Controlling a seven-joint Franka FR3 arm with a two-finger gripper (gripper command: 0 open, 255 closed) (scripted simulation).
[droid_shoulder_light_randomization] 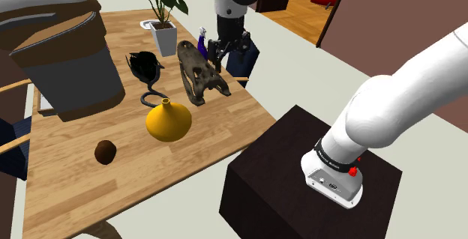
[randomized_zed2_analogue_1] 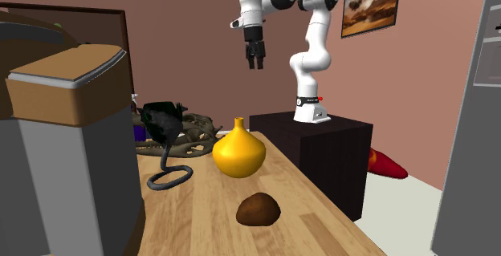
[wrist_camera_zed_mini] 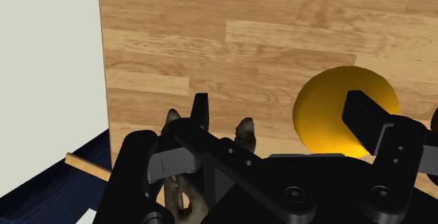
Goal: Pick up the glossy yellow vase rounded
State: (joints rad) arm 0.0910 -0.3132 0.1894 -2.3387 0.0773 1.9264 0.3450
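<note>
Aloft, end effector wide open, empty

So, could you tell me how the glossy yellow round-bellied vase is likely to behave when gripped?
The glossy yellow round-bellied vase looks smooth and curved, so it may slip in a grip on the belly. Its wide, low body probably resists tipping when pushed. It appears rigid, possibly fragile if dropped.

Nothing is hanging over the yellow vase, so the way down to it is lying open. A dark skull and a black coiled figure are crowding just beside it, toward the potted plant. Bare table is stretching from the vase to a brown lump, well apart.
</note>
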